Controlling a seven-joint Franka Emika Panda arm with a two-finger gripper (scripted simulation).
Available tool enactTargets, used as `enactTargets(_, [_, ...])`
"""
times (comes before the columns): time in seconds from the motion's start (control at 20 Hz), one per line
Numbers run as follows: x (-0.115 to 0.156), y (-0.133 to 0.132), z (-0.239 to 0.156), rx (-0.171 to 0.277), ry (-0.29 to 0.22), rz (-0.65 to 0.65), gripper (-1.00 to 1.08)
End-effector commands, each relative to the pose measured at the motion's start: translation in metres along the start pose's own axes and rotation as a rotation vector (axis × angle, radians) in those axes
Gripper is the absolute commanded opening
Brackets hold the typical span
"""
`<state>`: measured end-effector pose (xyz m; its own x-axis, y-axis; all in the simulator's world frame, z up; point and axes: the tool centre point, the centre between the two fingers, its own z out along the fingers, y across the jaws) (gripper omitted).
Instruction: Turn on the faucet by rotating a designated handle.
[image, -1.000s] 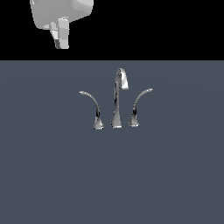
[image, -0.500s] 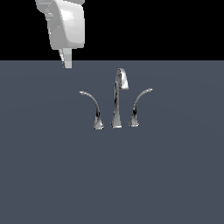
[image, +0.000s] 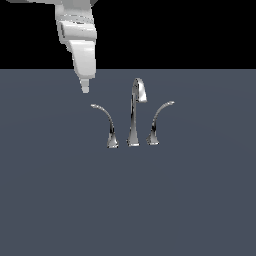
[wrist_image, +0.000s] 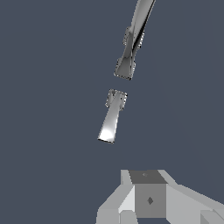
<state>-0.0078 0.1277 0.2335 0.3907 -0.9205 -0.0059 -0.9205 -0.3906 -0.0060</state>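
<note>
The handle (image: 106, 125) sits on the counter (image: 128, 200) at the exterior view's left of the faucet (image: 134, 115), its tip curling left and untouched. The gripper (image: 85, 89) hangs just above and left of that tip, holding nothing. Can't really tell how far apart the jaws are from either view.

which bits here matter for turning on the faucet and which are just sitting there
Part of the job:
- designated handle, the lever arcing toward the exterior view's left
- gripper, above that lever's tip, not touching it

Just there:
- gooseneck spout
- other lever, arcing to the exterior view's right
- grey surface
</note>
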Motion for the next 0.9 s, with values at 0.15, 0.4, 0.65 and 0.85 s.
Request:
enactTargets(0.15, [0.016, -0.027, 0.026, -0.002, 0.004, 0.110, -1.00])
enactTargets(0.4, [0.030, -0.046, 0.045, -0.004, 0.007, 0.192, -1.00])
enactTargets(0.65, [0.041, -0.058, 0.057, -0.005, 0.008, 0.249, -1.00])
enactTargets(0.85, [0.046, -0.063, 0.062, -0.005, 0.008, 0.273, -1.00])
